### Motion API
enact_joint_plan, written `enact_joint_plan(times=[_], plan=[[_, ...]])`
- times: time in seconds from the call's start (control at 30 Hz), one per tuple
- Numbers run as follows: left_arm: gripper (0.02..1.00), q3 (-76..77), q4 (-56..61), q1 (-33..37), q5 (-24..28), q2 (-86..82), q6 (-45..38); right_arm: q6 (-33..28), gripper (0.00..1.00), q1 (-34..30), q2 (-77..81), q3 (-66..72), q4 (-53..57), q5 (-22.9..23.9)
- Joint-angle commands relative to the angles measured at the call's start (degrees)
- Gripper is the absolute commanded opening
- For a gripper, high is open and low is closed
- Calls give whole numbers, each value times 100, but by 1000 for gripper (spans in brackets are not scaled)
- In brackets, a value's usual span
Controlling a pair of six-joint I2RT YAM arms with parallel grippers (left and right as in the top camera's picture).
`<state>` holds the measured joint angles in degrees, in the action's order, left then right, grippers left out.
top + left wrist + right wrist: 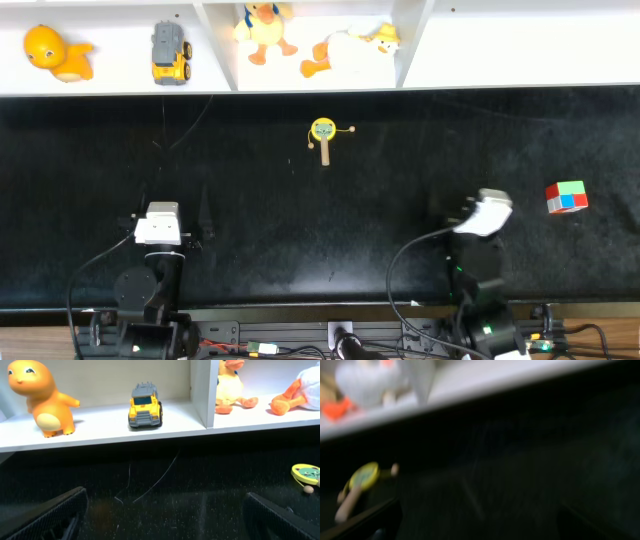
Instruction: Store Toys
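A small yellow rattle drum with a wooden handle (323,135) (306,475) (362,480) lies on the black mat, below the shelf's middle. A multicoloured cube (566,197) sits at the mat's right side. On the white shelf (320,80) stand an orange figure (57,52) (42,397), a yellow truck (170,52) (145,406), a yellow duck (264,28) (230,385) and a white duck (350,48) (365,380). My left gripper (172,205) (165,525) is raised at the front left, open and holding nothing. My right gripper (470,205) (480,525) is at the front right, open and holding nothing, left of the cube.
Upright white dividers (200,390) split the shelf into compartments; the far right one holds nothing. The black mat (320,230) spreads wide between the arms and the shelf. Cables and arm bases (330,340) line the front edge.
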<state>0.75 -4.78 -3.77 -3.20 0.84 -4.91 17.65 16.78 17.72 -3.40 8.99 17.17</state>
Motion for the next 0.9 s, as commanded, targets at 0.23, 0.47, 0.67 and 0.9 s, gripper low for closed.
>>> enact_joint_plan(times=[0.23, 0.47, 0.67, 0.9], plan=[[998, -26, -2, -15, 59, -68, -109, 1585, 996, 2129, 3119, -2302, 1451, 776], [998, -26, -2, -15, 59, -68, -109, 1580, 996, 2758, 5112, -3700, 1952, 610], [998, -26, -2, -15, 59, -68, -107, 1582, 996, 3075, 6861, -4990, 2015, 361], [998, -26, -2, -15, 59, -68, -107, 1838, 996, 3084, 7984, -5855, 2120, 345]])
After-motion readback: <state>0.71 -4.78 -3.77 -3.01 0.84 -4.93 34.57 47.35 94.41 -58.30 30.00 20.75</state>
